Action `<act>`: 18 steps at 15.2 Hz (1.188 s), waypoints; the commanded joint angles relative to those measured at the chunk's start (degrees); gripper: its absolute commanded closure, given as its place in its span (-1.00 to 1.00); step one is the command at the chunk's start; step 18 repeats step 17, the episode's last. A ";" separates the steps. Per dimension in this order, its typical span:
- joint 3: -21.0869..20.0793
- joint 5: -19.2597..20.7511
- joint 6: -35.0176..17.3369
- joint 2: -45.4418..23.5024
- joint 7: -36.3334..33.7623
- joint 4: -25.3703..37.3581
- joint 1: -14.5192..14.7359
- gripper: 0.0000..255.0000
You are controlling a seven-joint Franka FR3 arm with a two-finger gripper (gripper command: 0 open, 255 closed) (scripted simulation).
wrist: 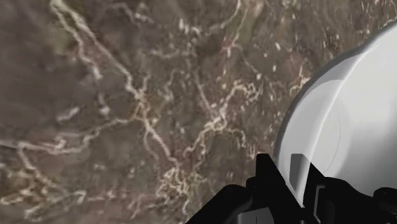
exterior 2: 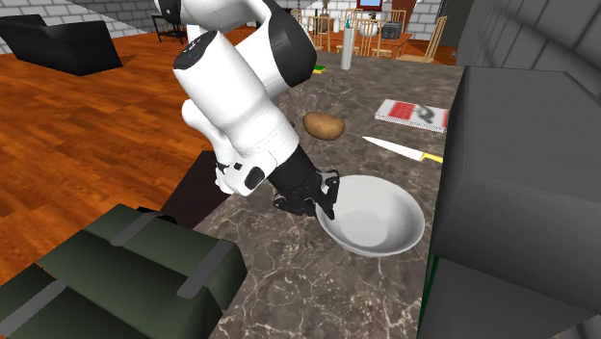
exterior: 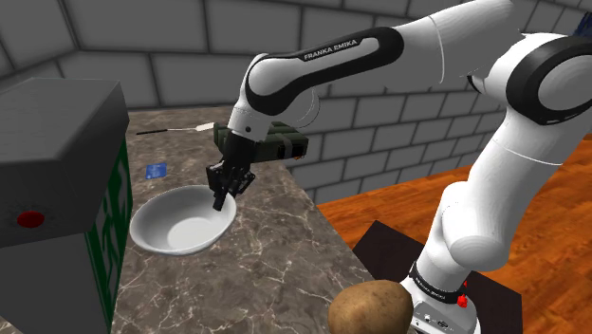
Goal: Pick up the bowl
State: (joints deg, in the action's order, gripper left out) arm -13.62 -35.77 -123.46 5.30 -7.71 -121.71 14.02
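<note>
Marbled brown counter holds a white bowl; black gripper clamps its rim, bowl spreading toward the shoulder view's left.

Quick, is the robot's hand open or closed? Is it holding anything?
Gripper: jaws closed on the rim of the white bowl, one inside it and one outside.

Soft even light, gentle shading inside the pale bowl
</note>
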 commanded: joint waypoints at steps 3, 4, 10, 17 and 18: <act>0.17 0.61 1.99 0.75 -1.11 1.39 -0.17 1.00; 0.22 0.80 2.64 0.96 -1.49 1.90 -0.22 1.00; 0.51 1.89 6.55 1.98 -3.67 5.23 -0.51 1.00; 0.78 2.74 9.91 2.51 -5.50 8.43 -0.69 1.00; 0.78 2.74 9.91 2.51 -5.50 8.43 -0.69 1.00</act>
